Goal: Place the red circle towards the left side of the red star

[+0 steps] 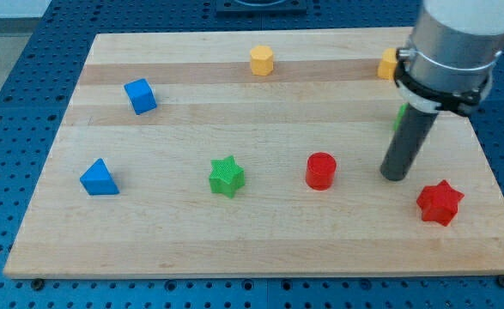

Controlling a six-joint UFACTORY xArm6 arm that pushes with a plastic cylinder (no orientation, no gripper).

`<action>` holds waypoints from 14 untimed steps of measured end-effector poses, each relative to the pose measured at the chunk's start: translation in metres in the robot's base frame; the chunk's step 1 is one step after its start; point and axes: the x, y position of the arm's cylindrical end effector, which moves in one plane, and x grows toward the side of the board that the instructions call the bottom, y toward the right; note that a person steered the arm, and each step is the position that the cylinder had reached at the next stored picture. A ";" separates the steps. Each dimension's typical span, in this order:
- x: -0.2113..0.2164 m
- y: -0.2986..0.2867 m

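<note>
The red circle (320,170), a short cylinder, stands on the wooden board right of centre. The red star (440,202) lies near the board's lower right corner, to the right of and slightly below the circle. My tip (395,176) rests on the board between them, roughly 85 px right of the circle and up-left of the star, touching neither. The rod rises from it to the grey arm at the view's top right.
A green star (227,176) lies left of the red circle. A blue triangle (99,178) and blue cube (140,95) are at the left. A yellow hexagon (262,60) sits at top centre. A yellow block (388,64) and a green block (400,116) are partly hidden by the arm.
</note>
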 end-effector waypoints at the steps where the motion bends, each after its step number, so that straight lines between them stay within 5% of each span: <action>1: 0.000 -0.004; 4: -0.031 -0.119; 6: -0.031 -0.123; 7: 0.018 -0.124; 9: 0.025 -0.123; 11: 0.025 -0.056; 14: 0.059 -0.080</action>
